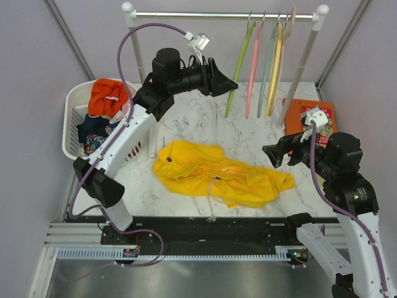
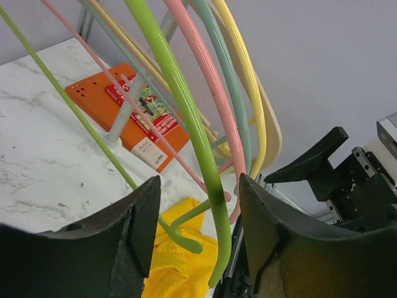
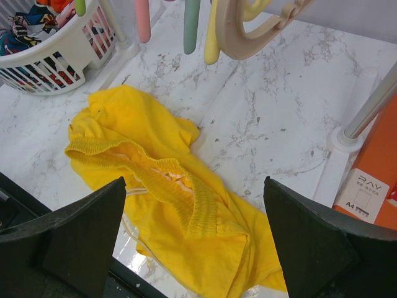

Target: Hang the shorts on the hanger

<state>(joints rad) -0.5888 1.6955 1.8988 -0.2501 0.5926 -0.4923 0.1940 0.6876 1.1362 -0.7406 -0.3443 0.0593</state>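
The yellow shorts lie crumpled on the marble table, waistband and white drawstring toward the near edge. They also show in the right wrist view and the left wrist view. The light green hanger hangs leftmost on the rail. My left gripper is raised to it, and its jaws straddle the hanger's curved lower end with gaps on both sides. My right gripper hovers wide open over the right part of the shorts, holding nothing.
A pink hanger and yellow hangers hang beside the green one on the white rail. A white laundry basket with an orange garment stands at the left. An orange box lies by the rack's right post.
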